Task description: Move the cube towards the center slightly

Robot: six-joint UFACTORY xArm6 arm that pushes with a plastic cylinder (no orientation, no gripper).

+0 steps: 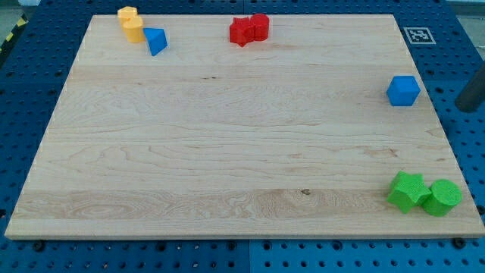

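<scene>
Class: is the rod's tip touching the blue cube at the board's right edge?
Apart. The camera view shows bare board and blue pegboard between the blue cube and my tip, which sits off the board to its right.

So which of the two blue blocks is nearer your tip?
The blue cube at the view's right edge; my tip sits just right of it, off the board. The blue triangular block is far off at top left, beside the yellow blocks.

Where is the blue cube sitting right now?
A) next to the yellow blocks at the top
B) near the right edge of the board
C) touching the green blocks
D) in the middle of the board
B: the blue cube sits alone near the wooden board's right edge, well above the green blocks, with my tip just off the board to its right.
</scene>
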